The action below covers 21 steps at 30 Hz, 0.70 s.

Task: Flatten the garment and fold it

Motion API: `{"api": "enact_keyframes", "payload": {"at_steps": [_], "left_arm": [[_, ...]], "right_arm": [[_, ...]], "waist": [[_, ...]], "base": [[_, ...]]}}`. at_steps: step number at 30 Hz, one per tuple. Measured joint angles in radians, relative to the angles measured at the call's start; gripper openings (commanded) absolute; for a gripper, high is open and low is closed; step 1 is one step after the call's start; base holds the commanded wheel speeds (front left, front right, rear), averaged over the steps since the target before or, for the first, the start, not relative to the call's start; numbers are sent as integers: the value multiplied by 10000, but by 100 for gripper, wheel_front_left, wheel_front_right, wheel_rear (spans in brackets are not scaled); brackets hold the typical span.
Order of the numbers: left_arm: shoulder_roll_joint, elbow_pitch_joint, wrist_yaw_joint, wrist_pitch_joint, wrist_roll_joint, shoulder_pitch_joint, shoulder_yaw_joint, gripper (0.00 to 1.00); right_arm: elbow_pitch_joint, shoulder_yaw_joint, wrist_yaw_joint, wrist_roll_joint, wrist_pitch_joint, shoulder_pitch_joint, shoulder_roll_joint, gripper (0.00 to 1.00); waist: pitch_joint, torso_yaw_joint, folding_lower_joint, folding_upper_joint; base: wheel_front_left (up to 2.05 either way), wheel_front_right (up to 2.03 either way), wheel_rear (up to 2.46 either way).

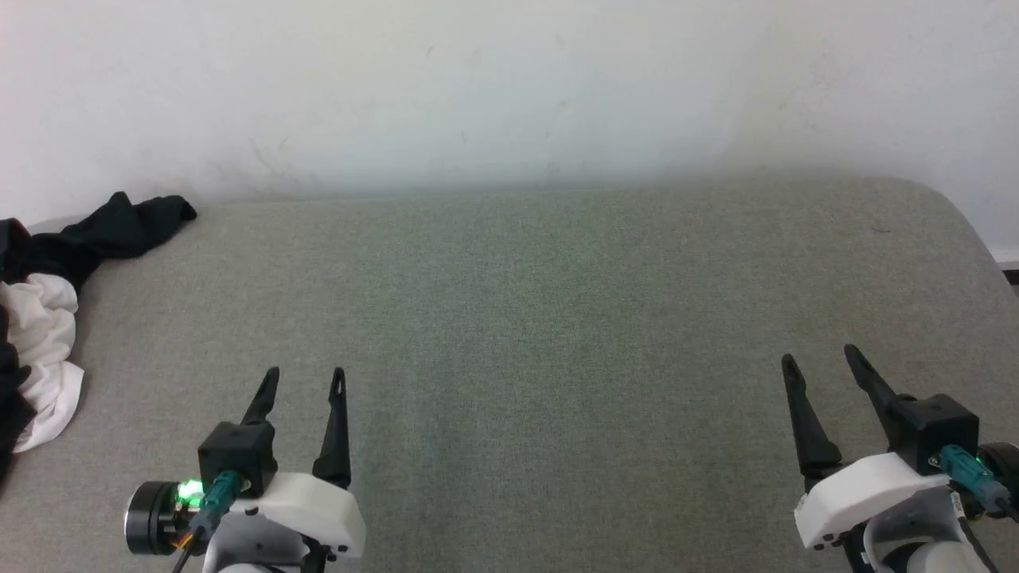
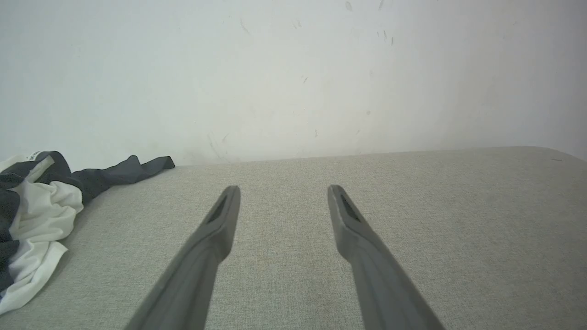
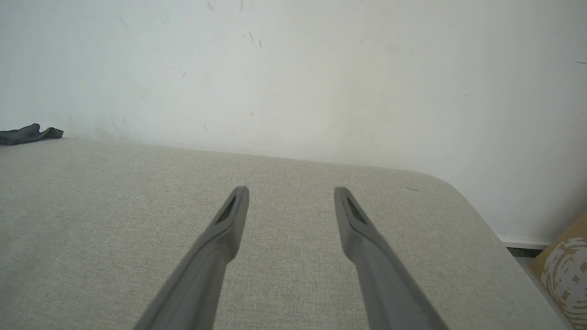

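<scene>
The garment lies crumpled at the far left edge of the grey padded table, white body bunched up, one black sleeve stretched toward the wall. The left wrist view has the garment at its left side, and a black sleeve tip peeks in at the right wrist view's left edge. My left gripper hovers open at the lower left, to the right of the garment and apart from it. My right gripper is open at the lower right, far from the garment. Both hold nothing.
A white wall runs along the table's far edge. The table's right corner is rounded. A brown cardboard box stands on the floor beyond that corner.
</scene>
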Motion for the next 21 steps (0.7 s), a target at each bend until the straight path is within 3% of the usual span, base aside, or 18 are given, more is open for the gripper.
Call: {"api": "enact_keyframes", "payload": {"at_steps": [21], "left_arm": [[0, -104, 35, -441, -328, 225, 109, 100]], "right_arm": [[52, -650, 0, 224, -443, 91, 0, 100]], "waist": [[18, 161, 0, 0]], "base": [[0, 0, 0]]}}
